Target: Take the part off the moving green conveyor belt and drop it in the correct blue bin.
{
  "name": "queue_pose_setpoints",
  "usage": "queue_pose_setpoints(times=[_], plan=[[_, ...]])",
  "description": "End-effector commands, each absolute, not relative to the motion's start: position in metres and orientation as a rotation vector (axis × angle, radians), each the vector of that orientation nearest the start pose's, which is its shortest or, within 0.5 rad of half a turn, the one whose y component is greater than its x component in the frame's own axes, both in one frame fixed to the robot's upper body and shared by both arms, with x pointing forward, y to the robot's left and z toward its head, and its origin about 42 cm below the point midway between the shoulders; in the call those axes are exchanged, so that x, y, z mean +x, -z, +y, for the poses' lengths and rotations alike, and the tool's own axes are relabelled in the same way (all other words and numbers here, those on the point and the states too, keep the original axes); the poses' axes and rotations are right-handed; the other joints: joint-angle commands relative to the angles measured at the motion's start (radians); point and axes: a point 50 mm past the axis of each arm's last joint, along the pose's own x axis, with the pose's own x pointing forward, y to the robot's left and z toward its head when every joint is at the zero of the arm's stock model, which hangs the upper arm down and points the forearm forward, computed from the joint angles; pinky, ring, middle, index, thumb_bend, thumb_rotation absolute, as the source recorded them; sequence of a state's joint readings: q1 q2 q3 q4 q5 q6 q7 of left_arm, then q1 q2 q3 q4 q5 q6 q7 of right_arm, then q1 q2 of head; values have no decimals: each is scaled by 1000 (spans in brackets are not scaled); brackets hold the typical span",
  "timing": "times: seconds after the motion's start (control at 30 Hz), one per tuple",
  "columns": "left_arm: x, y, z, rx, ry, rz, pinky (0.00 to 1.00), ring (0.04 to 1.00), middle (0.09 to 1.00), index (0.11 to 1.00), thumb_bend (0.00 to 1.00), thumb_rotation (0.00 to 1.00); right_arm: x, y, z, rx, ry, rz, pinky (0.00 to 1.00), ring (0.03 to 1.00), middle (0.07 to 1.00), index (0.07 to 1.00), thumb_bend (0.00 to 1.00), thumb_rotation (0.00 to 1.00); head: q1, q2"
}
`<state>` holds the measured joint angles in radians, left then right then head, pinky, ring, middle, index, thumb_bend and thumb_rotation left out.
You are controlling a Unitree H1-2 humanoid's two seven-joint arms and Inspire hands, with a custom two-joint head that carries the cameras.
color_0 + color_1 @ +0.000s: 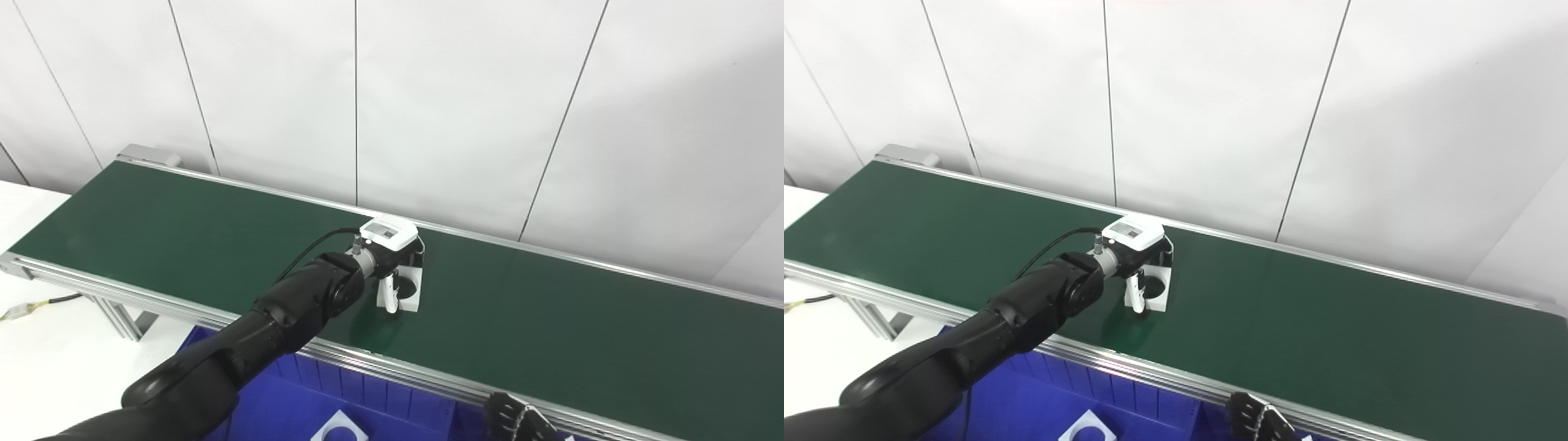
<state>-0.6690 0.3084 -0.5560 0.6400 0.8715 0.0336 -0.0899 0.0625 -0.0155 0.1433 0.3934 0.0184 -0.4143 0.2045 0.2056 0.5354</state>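
A white square part with a round hole (409, 286) lies on the green conveyor belt (184, 233), near its middle. My left hand (392, 257), with a white block on its back, is down over the part. Its thumb (390, 295) presses the near edge and the fingers reach behind the far edge, so the hand is closed on the part. The part still rests on the belt. It also shows in the right eye view (1154, 288). Only the dark fingertips of my right hand (519, 421) show at the bottom edge, below the belt's front rail.
A blue bin (367, 392) stands below the belt's front rail, holding a similar white holed part (339, 432). A white table with a cable (37, 306) is at the left. White wall panels stand behind the belt.
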Motion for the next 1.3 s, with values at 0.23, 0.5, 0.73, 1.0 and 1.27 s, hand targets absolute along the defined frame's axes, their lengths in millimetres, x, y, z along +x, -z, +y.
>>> queue_pose_setpoints(times=[0.23,0.5,0.73,1.0,1.27], plan=[[468,-204,193,1354,485,-136,294,377,459,542,496,0,244,-14,-172,38,-337,-49,658,708,714,717,813,0,37,22],[434,-264,204,1188,581,-144,374,409,486,536,500,0,251,-25,-174,46,-333,-92,672,717,723,726,806,0,55,157],[398,-284,215,1111,587,-181,353,408,484,535,500,0,260,-39,-176,45,-339,-124,656,696,703,713,821,0,67,226],[352,-269,229,1074,581,-168,347,402,492,532,499,0,264,-49,-179,50,-340,-137,646,689,698,711,835,0,95,275],[309,-251,241,1021,542,-151,342,399,483,538,497,0,264,-59,-184,42,-342,-142,638,688,702,718,827,0,131,318]])
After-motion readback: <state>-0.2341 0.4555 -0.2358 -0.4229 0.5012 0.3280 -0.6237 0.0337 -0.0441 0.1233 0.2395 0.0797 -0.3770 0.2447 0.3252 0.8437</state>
